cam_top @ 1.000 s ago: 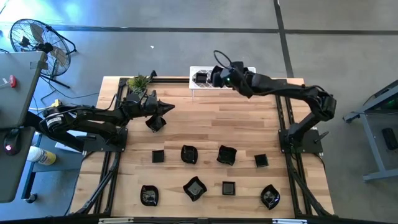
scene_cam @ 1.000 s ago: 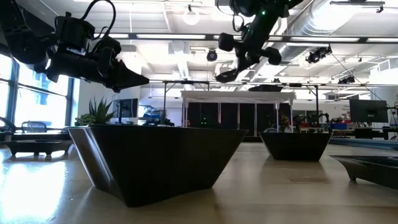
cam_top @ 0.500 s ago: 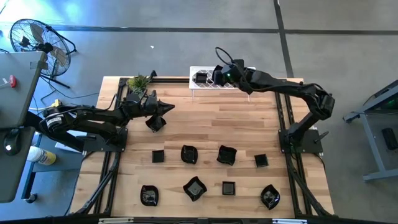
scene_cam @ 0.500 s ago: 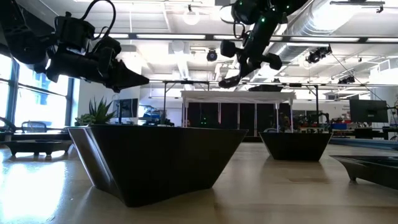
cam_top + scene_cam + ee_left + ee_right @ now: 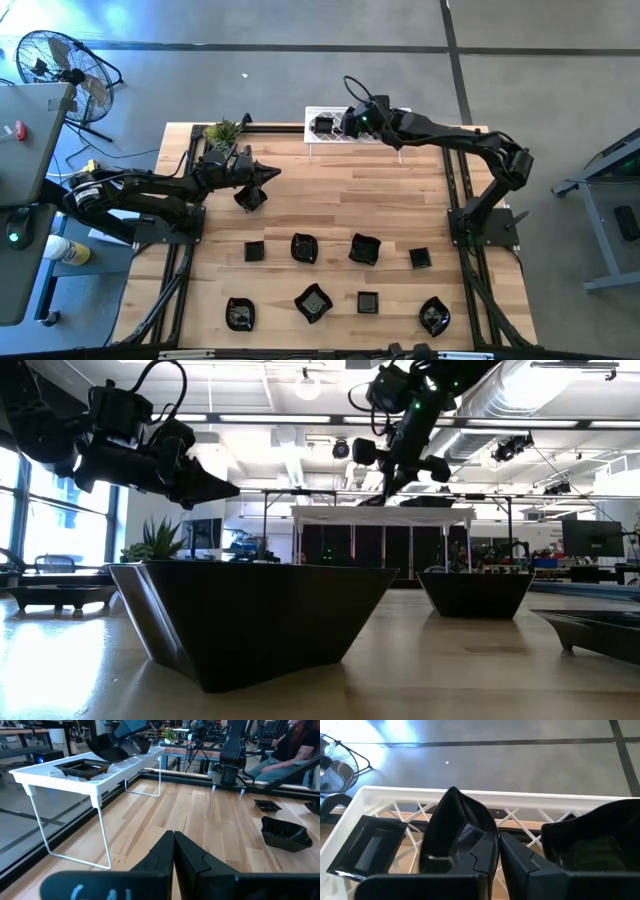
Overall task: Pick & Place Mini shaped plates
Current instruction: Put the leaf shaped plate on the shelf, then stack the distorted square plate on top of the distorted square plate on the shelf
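Placing step: right gripper (image 5: 495,851) over the far white rack (image 5: 322,139), fingers seemingly pinching a black plate (image 5: 454,827); next, let go. Left gripper (image 5: 173,851) waits, fingers pressed together.

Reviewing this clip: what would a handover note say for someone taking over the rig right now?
Left gripper: shut, empty, hovering over the table's far left part.
Right gripper: over the white rack at the far edge, with a tilted black plate at its tips, just above the rack.
Done: one square plate lies on the rack.
Left: finish placing the tilted plate; eight plates wait in two rows on the near half of the table.
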Controlling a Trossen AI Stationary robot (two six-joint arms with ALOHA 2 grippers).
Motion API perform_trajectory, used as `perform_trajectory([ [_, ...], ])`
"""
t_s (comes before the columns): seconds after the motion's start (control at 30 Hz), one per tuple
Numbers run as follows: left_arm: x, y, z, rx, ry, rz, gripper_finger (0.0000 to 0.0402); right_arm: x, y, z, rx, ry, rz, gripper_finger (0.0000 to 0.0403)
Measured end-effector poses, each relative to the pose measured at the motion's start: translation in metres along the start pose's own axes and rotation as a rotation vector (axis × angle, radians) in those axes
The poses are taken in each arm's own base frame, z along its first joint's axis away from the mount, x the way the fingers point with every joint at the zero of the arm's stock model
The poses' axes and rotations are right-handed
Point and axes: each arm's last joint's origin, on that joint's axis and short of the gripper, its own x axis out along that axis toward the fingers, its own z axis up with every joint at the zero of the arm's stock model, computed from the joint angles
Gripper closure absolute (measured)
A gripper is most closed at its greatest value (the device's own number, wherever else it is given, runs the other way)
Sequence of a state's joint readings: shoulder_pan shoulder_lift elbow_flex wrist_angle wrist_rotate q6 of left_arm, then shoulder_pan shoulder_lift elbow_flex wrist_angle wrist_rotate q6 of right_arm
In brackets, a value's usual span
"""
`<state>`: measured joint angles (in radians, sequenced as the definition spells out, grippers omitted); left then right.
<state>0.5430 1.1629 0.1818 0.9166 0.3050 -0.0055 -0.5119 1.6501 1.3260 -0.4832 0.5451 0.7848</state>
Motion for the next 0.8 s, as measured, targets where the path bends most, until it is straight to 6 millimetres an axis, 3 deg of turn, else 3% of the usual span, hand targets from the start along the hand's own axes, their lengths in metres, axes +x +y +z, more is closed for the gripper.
perform_trajectory([
  [0.33, 0.000, 0.000, 0.000, 0.000, -0.001, -0.001, 0.0397, 0.001, 0.000, 0.003, -0.024, 0.004, 0.025, 0.0337],
  [0.53, 0.000, 0.000, -0.001, -0.002, 0.007, -0.001, 0.0397, -0.005, 0.003, 0.007, -0.125, -0.016, 0.082, 0.0355],
  [0.7, 0.000, 0.000, -0.001, -0.003, 0.007, 0.000, 0.0397, -0.029, 0.032, -0.007, -0.424, -0.100, 0.220, 0.0397],
  [0.8, 0.000, 0.000, -0.001, 0.001, 0.007, 0.000, 0.0397, -0.047, 0.054, -0.021, -0.522, -0.151, 0.350, 0.0394],
])
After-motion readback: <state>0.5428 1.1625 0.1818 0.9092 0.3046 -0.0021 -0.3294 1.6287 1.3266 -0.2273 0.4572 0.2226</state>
